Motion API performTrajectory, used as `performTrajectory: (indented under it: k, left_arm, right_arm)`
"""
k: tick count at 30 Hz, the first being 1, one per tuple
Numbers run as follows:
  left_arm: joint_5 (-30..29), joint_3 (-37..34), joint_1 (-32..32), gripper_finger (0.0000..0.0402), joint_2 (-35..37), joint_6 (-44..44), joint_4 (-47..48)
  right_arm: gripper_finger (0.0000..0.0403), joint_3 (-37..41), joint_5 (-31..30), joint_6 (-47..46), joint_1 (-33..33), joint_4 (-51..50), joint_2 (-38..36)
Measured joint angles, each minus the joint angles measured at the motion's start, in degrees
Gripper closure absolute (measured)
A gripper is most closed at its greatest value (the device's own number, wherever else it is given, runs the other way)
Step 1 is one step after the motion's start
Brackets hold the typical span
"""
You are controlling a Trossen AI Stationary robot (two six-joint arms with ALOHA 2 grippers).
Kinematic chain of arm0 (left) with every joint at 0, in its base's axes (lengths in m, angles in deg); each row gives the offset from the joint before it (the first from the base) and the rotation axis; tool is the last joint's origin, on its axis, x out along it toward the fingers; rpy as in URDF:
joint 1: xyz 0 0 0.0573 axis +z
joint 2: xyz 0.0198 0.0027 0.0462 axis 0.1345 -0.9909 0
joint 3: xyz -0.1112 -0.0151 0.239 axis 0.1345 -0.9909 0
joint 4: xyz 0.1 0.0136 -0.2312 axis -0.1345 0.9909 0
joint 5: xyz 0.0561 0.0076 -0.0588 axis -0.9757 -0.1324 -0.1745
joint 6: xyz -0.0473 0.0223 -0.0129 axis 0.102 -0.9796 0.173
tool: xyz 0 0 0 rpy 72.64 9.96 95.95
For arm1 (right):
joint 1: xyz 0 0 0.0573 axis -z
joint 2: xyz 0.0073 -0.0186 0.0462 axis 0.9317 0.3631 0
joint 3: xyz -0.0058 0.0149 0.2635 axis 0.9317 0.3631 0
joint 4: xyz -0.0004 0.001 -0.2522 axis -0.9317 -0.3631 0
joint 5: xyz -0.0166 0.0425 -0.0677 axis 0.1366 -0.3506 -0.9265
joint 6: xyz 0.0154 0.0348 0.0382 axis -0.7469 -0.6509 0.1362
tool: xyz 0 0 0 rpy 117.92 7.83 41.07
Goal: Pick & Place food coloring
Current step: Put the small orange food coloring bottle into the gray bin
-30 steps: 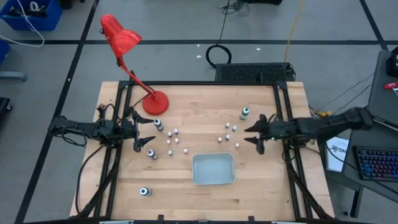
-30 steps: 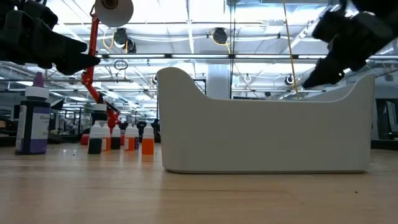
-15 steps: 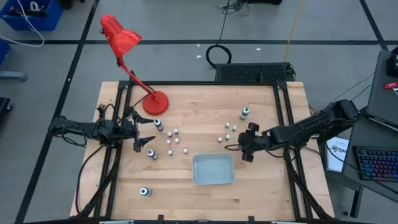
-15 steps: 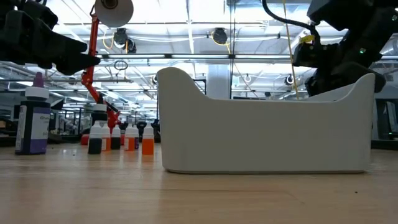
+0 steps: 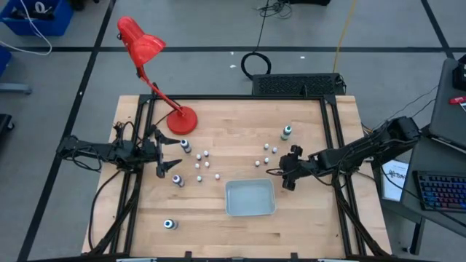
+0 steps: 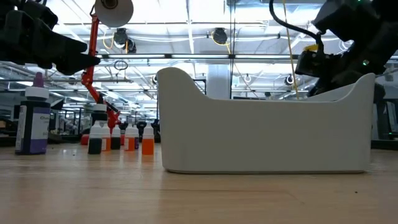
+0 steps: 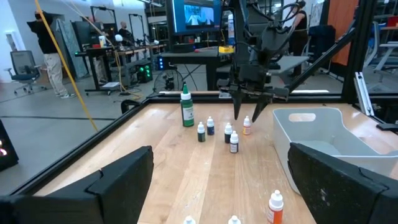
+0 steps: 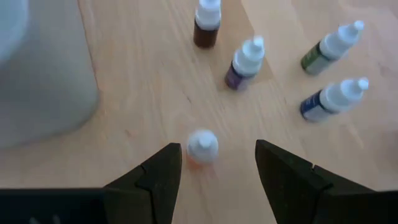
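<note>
Food coloring bottles stand upright on the wooden table in the high view: a left cluster of tiny vials (image 5: 202, 164), a right cluster (image 5: 266, 153), and larger ones such as the green bottle (image 5: 286, 132) and a lone one (image 5: 169, 224). My right gripper (image 5: 282, 175) is open and points down just right of the tray's far right corner. In its wrist view the right gripper (image 8: 217, 149) has its fingers on either side of an orange vial with a white cap (image 8: 202, 147), without touching it. My left gripper (image 5: 175, 154) waits open by the left cluster.
The pale tray (image 5: 250, 198) sits near the table's near edge, close beside my right gripper. Several other vials (image 8: 247, 61) stand just beyond the orange one. A red desk lamp (image 5: 182, 120) stands at the far left. Bare wood lies right of the tray.
My right arm has lowered its gripper and tipped its fingers downward over the vials beside the tray. In the last half second it has barely shifted. No bottle has moved.
</note>
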Motion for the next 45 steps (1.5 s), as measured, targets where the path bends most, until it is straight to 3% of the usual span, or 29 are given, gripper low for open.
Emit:
performTrajectory:
  k: [27,45]
  left_arm:
    - [0.0,0.0,0.0,0.0036,0.0,0.0,0.0]
    - [0.0,0.0,0.0,0.0036,0.0,0.0,0.0]
  right_arm:
    - [0.0209,2.7,-0.1,0.2,0.1,9.0,2.4]
    - [0.0340,2.6,0.1,1.1,0.1,9.0,2.4]
